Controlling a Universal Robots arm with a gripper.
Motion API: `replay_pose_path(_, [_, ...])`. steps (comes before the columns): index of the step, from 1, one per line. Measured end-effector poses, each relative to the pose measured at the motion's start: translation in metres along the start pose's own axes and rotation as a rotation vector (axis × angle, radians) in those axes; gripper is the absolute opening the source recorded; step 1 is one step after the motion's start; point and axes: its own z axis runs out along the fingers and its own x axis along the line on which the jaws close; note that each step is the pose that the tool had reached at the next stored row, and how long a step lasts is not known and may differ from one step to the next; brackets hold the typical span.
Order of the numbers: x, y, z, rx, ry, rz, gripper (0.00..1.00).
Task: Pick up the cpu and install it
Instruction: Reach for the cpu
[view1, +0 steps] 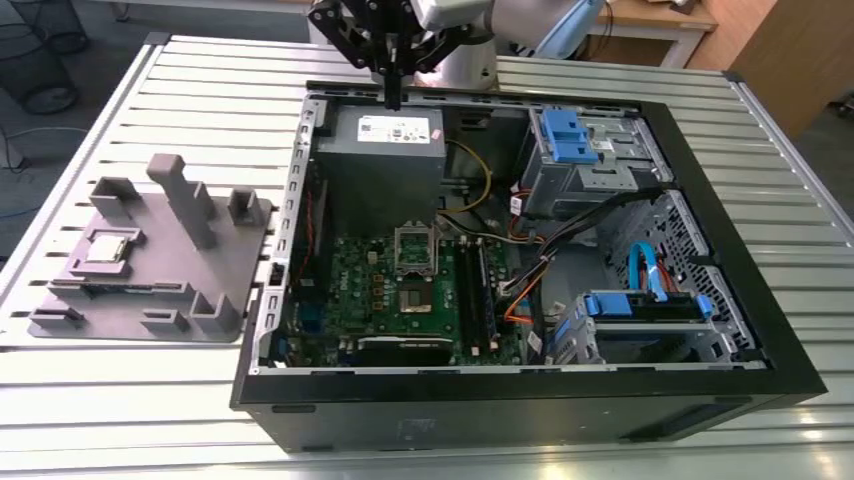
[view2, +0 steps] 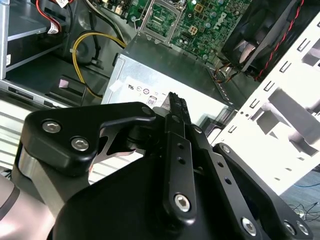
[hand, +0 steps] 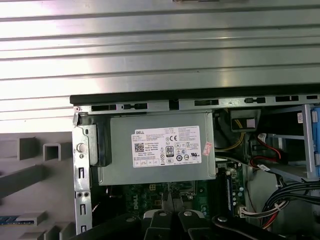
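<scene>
The cpu (view1: 107, 248), a small silver-grey square, lies in a recess on the grey holder block (view1: 200, 280), left of the open computer case in the exterior view. My gripper (view1: 394, 98) hangs over the case's far edge, above the grey power supply (view1: 380, 150), far from the cpu. Its black fingers (view2: 176, 107) are pressed together with nothing between them. The motherboard's open socket (view1: 416, 262) sits mid-case, with its silver frame (view2: 159, 17) showing in front of the power supply. The power supply's white label (hand: 167, 146) lies just ahead of the gripper (hand: 170, 200).
The black case wall (view1: 534, 395) rings the motherboard. Blue drive brackets (view1: 567, 135) and bundled cables (view1: 587, 225) fill the exterior view's right side. A black fan (view2: 260, 35) sits by the perforated case wall. Upright posts (view1: 180, 195) rise from the holder. The slatted metal table (view1: 134, 410) surrounds everything.
</scene>
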Motion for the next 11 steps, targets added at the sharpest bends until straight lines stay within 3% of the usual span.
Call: replay_pose_path(11, [0.0034,-0.0002,-0.0001,0.0,-0.0001,0.0,0.11])
